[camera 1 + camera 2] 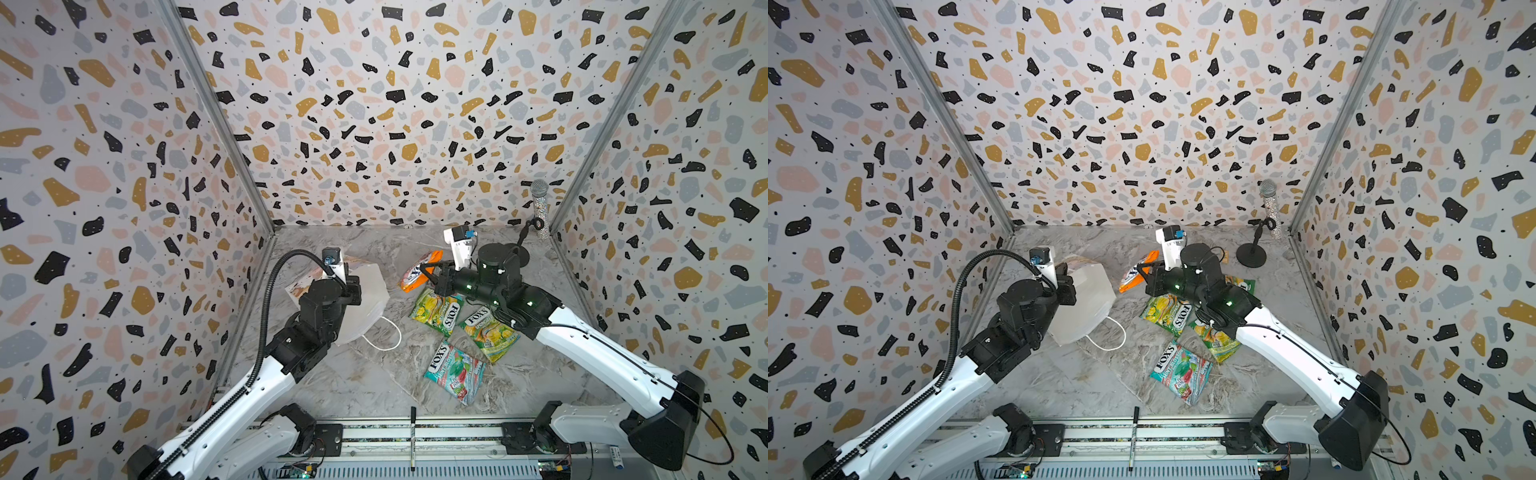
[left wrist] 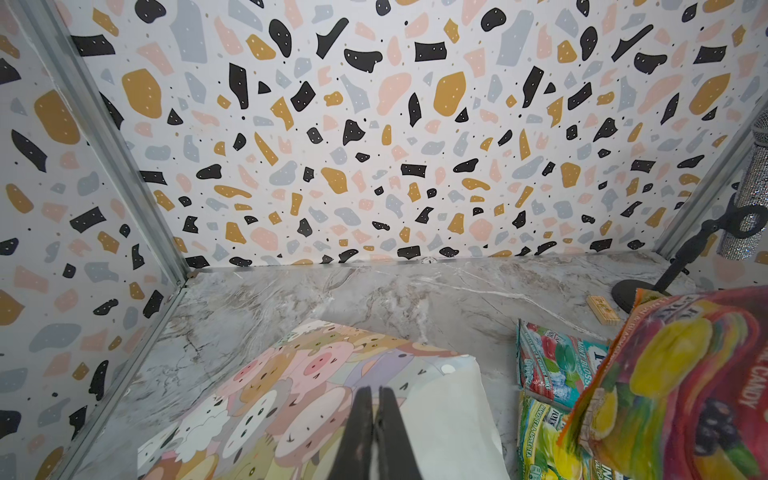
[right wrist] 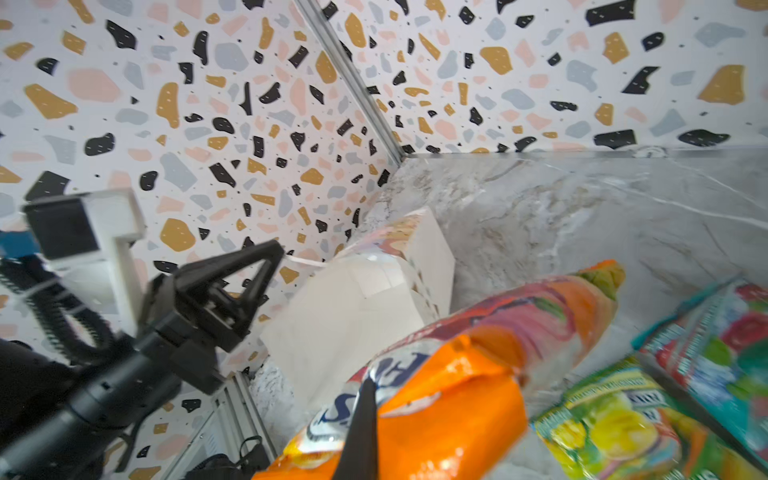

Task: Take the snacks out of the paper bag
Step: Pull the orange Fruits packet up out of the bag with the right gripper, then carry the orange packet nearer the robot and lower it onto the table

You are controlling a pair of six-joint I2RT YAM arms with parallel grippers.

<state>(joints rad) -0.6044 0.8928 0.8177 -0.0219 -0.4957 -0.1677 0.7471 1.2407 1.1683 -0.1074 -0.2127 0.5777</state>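
Orange one's out of the bag — now it just needs parking

The right hand (image 1: pixel 430 274) is clamped shut on the end of the orange-pink packet (image 1: pixel 415 270), which hangs tilted above the desk (image 1: pixel 374 374), just right of the paper bag (image 1: pixel 370 299). The left hand (image 2: pixel 376 419) has its fingers pressed together, apparently pinching the bag's top edge, with the bag tipped over at the left of the desk. I'd swing the packet to a bare patch, go low before letting go so the glossy thing doesn't slide onto the two green-yellow packets (image 1: pixel 436 311) or the teal-red packet (image 1: pixel 455 372) lying out in front — and leave the left grip alone so the bag stays put.
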